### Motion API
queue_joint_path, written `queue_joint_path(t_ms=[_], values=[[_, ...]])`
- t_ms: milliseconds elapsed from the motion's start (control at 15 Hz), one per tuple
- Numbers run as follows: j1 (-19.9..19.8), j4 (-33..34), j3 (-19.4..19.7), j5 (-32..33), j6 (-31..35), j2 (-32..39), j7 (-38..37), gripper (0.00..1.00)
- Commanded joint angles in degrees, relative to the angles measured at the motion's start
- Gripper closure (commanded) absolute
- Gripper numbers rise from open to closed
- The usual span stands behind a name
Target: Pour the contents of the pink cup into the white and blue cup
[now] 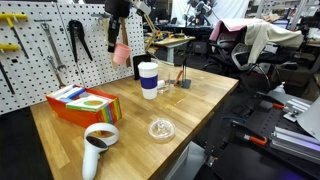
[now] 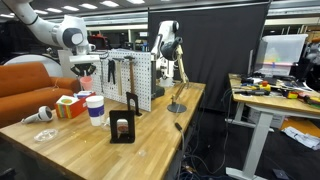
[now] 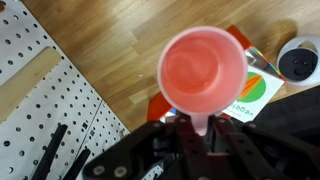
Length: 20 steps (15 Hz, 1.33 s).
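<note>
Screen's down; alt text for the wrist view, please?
The gripper holds the pink cup, its open mouth facing the camera, above the wooden table. The white round device sits at the right edge, a pegboard at left.

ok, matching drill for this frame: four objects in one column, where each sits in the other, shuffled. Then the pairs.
Things:
1. pink cup
2. white and blue cup
3. clear glass dish
4. white round device

Places:
A. flat on the table, apart from the other things
B. lying beside the orange box
C. held off the table by the gripper
D. standing upright on the table near the pegboard

Pairs: 1-C, 2-D, 3-A, 4-B
</note>
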State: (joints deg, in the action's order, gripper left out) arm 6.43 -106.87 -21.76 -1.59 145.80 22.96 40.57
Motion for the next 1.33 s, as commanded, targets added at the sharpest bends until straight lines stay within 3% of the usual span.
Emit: queue_joint_path(t_ms=[0, 200, 267, 533, 867, 1067, 1267], values=[[0.8, 0.2, 0.6, -0.4, -0.1, 0.0, 0.1, 0.85], [0.7, 0.2, 0.6, -0.4, -0.1, 0.0, 0.1, 0.85], [0.7, 0.2, 0.6, -0.4, -0.1, 0.0, 0.1, 0.96], [-1.8, 0.3, -1.3, -4.9, 2.3, 0.4, 3.4, 0.96], [-7.6, -2.0, -4.3, -19.1, 6.8, -0.8, 12.6, 0.96], [-11.8, -3.7, -7.2, -29.5, 7.8, -1.6, 21.7, 0.96], [-13.3, -6.4, -7.8, -37.3, 7.1, -3.2, 29.3, 0.96]])
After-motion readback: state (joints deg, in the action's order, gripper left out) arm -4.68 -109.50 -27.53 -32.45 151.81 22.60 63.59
